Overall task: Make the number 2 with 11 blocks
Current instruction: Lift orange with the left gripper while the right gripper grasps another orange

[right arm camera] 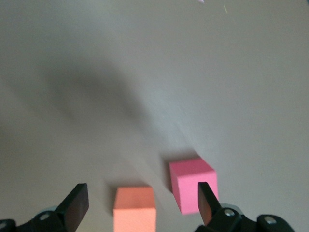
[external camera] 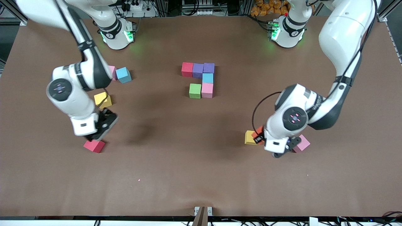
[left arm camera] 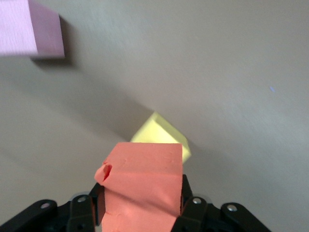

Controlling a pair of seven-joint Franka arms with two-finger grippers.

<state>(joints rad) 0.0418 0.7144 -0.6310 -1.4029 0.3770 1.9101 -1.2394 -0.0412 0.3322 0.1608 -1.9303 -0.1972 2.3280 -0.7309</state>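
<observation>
In the middle of the table lies part of the number 2: a red block (external camera: 187, 69) and two purple blocks (external camera: 198, 70) in a row, then a blue block (external camera: 207, 78), then a green (external camera: 195, 91) and a pink block (external camera: 207, 90). My left gripper (external camera: 259, 137) (left arm camera: 142, 191) is shut on an orange block (left arm camera: 145, 179) (external camera: 258, 131), over a yellow block (external camera: 250, 137) (left arm camera: 159, 131). My right gripper (external camera: 100, 133) (right arm camera: 142, 193) hangs open over another orange block (right arm camera: 134, 209), which the arm hides in the front view. A red block (external camera: 94, 146) (right arm camera: 190, 182) lies beside it.
Toward the right arm's end lie a yellow block (external camera: 102, 99), a blue block (external camera: 123, 74) and a pink block (external camera: 112, 72) half hidden by the arm. A pink block (external camera: 302, 143) (left arm camera: 31, 28) lies beside the left gripper.
</observation>
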